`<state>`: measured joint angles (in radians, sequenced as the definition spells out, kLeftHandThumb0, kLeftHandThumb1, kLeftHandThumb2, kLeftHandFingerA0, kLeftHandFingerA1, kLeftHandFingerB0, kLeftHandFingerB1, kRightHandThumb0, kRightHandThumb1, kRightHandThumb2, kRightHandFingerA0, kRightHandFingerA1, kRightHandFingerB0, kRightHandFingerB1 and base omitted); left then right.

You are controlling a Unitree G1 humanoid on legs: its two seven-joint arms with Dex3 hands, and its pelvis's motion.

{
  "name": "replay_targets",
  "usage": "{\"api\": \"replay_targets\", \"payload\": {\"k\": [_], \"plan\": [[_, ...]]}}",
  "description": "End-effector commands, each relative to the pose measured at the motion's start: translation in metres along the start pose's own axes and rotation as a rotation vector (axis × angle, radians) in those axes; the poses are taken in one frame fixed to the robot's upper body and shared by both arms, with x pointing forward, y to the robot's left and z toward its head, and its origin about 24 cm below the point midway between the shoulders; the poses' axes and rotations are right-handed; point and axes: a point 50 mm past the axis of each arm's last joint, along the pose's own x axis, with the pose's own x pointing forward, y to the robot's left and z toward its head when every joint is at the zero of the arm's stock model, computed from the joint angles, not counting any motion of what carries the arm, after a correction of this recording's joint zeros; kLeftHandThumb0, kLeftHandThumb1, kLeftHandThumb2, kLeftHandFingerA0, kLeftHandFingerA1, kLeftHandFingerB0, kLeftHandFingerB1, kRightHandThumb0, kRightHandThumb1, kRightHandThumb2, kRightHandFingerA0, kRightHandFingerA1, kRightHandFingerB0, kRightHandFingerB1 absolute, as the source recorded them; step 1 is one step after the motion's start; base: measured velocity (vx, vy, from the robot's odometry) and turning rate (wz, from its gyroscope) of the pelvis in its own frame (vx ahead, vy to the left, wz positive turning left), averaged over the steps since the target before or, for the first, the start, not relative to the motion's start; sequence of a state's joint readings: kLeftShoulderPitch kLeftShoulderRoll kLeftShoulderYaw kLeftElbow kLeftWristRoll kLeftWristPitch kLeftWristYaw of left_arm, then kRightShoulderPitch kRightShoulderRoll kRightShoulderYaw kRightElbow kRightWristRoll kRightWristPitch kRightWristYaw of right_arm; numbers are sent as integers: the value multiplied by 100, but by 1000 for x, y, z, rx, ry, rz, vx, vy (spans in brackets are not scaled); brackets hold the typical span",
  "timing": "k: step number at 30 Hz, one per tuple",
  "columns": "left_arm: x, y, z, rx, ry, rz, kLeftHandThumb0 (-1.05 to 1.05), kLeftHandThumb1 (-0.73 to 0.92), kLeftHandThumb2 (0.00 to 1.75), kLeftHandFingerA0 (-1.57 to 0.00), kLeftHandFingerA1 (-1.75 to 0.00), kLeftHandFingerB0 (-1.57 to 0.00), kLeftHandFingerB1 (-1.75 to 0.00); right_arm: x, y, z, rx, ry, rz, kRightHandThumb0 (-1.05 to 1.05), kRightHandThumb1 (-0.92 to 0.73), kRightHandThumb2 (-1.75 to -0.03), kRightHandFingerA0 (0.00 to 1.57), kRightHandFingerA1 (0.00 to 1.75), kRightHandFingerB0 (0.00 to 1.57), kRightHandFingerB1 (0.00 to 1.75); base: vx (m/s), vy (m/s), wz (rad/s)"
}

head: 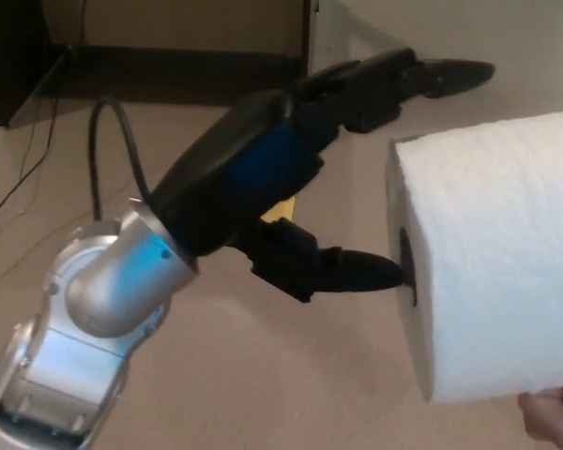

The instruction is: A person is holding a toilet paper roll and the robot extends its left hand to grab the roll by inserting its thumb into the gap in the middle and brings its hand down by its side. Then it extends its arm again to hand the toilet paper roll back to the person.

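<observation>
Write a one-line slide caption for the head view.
Open left hand aims its thumb at the core hole of a toilet paper roll held by a person's hand.

A thick white toilet paper roll (497,253) is held sideways, its dark core hole facing left.
</observation>
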<state>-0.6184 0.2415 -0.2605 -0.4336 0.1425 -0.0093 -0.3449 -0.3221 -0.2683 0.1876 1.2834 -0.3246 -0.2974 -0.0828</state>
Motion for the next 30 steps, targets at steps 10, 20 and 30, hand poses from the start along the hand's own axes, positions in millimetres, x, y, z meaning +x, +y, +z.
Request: {"api": "replay_targets", "payload": {"k": [10, 20, 30], "plan": [[32, -22, 17, -29, -75, 25, -49, 39, 63, -30, -42, -19, -35, -2, -1, -5, 2, 14, -12, -35, -66, -60, 74, 62, 56, 44, 0, 0, 0], [46, -31, 22, -27, -103, 68, -40, 47, 55, -40, -37, -28, -30, -1, -1, -3, -5, 6, -7, -36, -65, -59, 78, 66, 58, 45, 0, 0, 0], [49, -20, 25, 4, -121, 79, -34, 47, 54, -43, -37, -32, -31, -1, 8, 1, 10, -8, 10, -36, -65, -59, 76, 73, 59, 45, 0, 0, 0]]}}
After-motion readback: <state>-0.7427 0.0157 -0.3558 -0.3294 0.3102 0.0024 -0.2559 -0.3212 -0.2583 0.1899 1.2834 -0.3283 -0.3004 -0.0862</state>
